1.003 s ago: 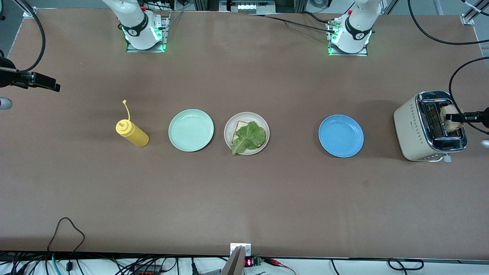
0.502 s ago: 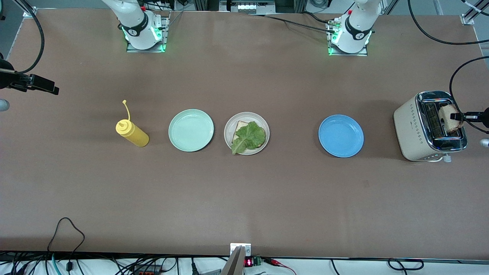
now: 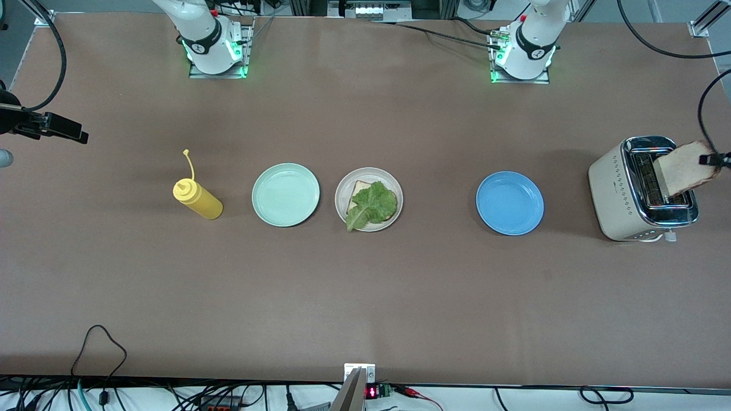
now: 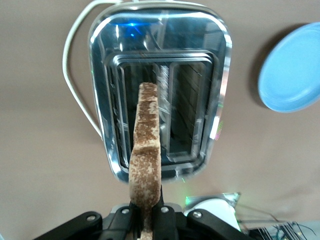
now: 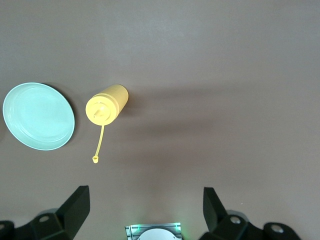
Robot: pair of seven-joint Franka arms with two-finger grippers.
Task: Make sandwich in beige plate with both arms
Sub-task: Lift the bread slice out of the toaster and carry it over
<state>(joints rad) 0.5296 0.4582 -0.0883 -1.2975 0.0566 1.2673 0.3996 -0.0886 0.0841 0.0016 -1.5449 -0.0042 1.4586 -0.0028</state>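
The beige plate (image 3: pixel 342 194) holds one bread slice (image 3: pixel 358 188) with a green lettuce leaf (image 3: pixel 372 204) lying on it. Over the toaster (image 3: pixel 619 194), my left gripper (image 3: pixel 717 160) is shut on a second bread slice (image 3: pixel 682 167), which hangs tilted above the slots. In the left wrist view this slice (image 4: pixel 146 150) stands edge-on, pinched in my left gripper (image 4: pixel 147 220), with the toaster's chrome top (image 4: pixel 105 75) below it. My right gripper (image 5: pixel 145 205) waits open and empty over the table's right-arm end, and shows in the front view too (image 3: pixel 57 128).
A yellow squeeze bottle (image 3: pixel 197 198) stands upright beside the mint green plate (image 3: pixel 285 194). A blue plate (image 3: pixel 510 203) sits between the beige plate and the toaster. Both show from the wrists: bottle (image 5: pixel 107 105), blue plate (image 4: pixel 292 70).
My left gripper closed on the bread slice in the toaster slot and lifted it up out of the toaster. The right arm has barely moved.
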